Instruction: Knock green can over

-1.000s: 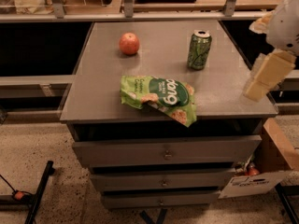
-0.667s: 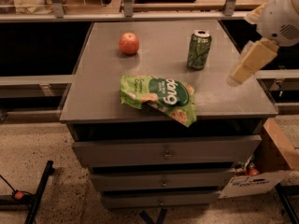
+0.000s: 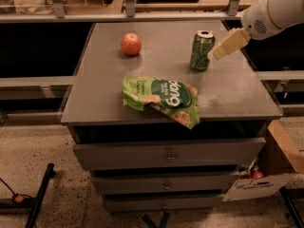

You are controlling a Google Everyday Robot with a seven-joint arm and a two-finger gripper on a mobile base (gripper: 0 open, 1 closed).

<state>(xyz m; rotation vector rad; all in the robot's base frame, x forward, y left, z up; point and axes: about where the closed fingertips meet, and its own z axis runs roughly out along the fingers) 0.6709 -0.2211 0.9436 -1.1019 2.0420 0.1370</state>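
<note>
The green can [image 3: 201, 51] stands upright on the grey cabinet top [image 3: 104, 84], towards the back right. It has pale scribbled markings and a silver top. My gripper [image 3: 230, 43] comes in from the upper right on a white arm [image 3: 273, 11]. Its cream-coloured finger tip sits just right of the can's upper part, very close to it or touching it.
A red apple [image 3: 131, 44] sits at the back left of the top. A flat green snack bag [image 3: 164, 98] lies near the front edge. Drawers are below the top. A cardboard box [image 3: 280, 158] stands on the floor to the right.
My gripper has moved left and towards the back across the right side of the cabinet top, from beyond its right edge to right beside the can. The can has stayed upright.
</note>
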